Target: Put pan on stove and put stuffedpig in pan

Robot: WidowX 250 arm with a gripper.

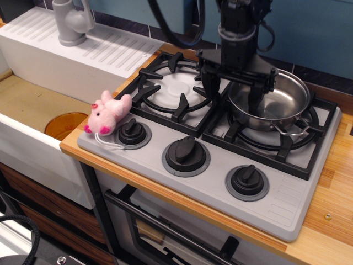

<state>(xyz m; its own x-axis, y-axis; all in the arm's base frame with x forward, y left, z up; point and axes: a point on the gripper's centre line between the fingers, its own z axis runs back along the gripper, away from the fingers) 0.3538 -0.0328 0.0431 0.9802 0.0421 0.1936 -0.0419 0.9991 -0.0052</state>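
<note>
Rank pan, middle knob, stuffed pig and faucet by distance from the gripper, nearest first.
From the gripper:
1. pan: its left rim sits between the fingers, right burner.
2. middle knob: front of the stove.
3. stuffed pig: stove's left edge.
4. faucet: far left, by the sink.

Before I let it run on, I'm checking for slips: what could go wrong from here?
The open gripper straddles the near-left rim of the pan, one finger inside, one outside. A thin rim grasp could let the pan tilt or slip when lifted.

The outer finger sits close to the black grate of the left burner and might catch it.

The stuffed pig lies at the stove's left edge by a knob; a nudge could drop it toward the sink.
</note>
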